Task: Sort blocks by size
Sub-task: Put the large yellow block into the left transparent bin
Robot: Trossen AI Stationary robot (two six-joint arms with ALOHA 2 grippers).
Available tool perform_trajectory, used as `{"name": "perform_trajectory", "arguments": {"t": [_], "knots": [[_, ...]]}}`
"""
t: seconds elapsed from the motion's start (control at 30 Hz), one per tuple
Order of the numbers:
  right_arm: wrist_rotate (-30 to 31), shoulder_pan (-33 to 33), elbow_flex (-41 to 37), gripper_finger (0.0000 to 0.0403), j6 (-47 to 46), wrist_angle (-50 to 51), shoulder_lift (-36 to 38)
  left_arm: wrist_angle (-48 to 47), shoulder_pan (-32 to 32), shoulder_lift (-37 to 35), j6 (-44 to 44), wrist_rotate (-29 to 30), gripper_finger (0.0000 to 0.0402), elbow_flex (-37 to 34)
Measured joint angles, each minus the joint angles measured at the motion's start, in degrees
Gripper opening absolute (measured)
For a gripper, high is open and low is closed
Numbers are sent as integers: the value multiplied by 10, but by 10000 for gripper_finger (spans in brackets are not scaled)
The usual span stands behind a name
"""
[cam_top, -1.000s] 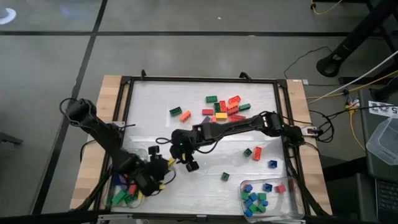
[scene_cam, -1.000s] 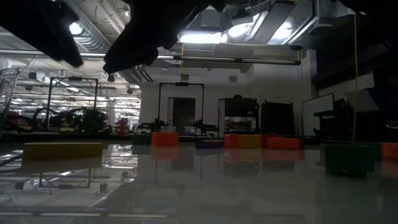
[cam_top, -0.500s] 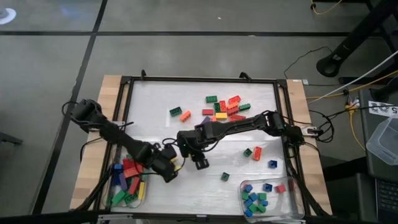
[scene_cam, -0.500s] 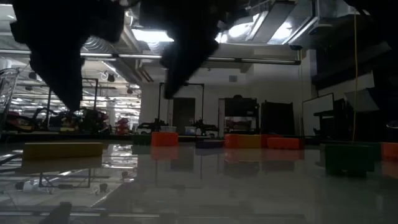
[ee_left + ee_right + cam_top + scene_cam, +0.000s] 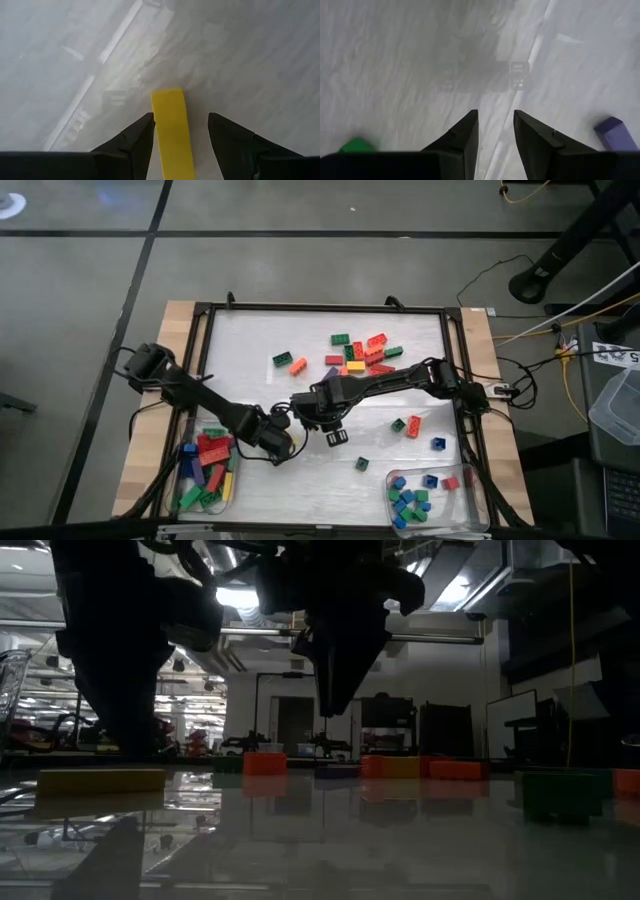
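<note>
the left gripper (image 5: 177, 131) sits low over the white bench (image 5: 300, 340), its jaws parted with a long yellow block (image 5: 172, 131) lying lengthwise between them. one fingertip (image 5: 145, 125) looks to be against the block's side, while a gap shows between the block and the other fingertip, so the block is framed but not clamped. in the high view this gripper (image 5: 283, 443) is just beside the clear tray (image 5: 187, 476) of long red, green, blue and yellow blocks.

the right gripper (image 5: 495, 120) hovers above bare bench with its jaws narrowly apart and nothing between them. a purple block (image 5: 616, 132) lies off to one side of those jaws and a green block (image 5: 356, 145) off to the other, both well clear of the fingertips. from above, this gripper (image 5: 335, 436) is near the left one, towards mid-bench.

a loose cluster of blocks (image 5: 358, 353) lies farther back on the bench, well apart from both sets of jaws, and a second tray (image 5: 478, 492) holds small square blocks.
</note>
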State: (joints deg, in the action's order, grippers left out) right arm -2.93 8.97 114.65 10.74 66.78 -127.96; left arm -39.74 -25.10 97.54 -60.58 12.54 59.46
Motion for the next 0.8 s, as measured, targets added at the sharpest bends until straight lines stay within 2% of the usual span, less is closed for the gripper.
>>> {"name": "perform_trajectory", "arguments": {"t": [0.1,0.4,0.5,0.63,0.8], "knots": [[5,0,0,124,0,8,0,5,1,8,0,-5,175,0],[80,0,0,124,2,38,0,-6,3,47,21,-19,174,1],[96,0,0,124,2,55,0,-3,4,50,59,-21,151,1],[105,0,0,124,1,83,0,-1,4,48,103,-22,86,2],[108,0,0,124,-2,131,7,-29,6,41,154,-23,82,26]]}}
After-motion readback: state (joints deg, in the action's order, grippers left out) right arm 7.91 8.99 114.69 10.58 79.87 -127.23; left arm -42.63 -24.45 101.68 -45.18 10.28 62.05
